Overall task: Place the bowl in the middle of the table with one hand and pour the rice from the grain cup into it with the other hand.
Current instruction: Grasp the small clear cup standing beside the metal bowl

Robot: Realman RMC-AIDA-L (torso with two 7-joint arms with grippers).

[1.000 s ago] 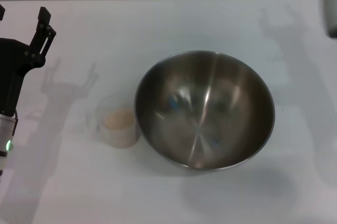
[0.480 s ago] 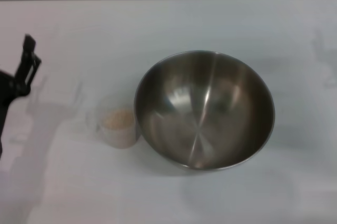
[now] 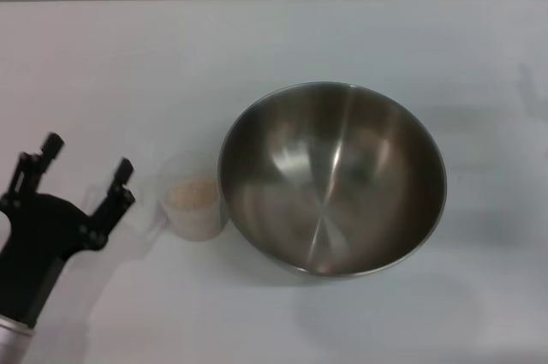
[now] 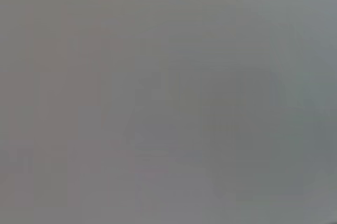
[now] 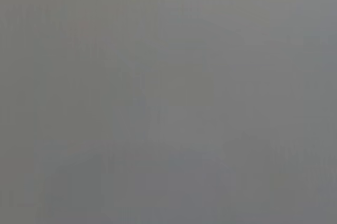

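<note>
The big steel bowl sits empty on the white table, a little right of centre in the head view. Touching its left side stands the small clear grain cup, upright, with pale rice inside. My left gripper is at the lower left, a short way left of the cup, open, with nothing between its fingers. The right gripper is out of view. Both wrist views show only flat grey.
Bare white tabletop lies behind the bowl and to its right. The table's far edge runs along the top of the head view.
The left gripper has come back in from the left edge, lower and closer to the cup. The right arm, seen at the top right a second ago, has left the view. Bowl and cup are unmoved.
</note>
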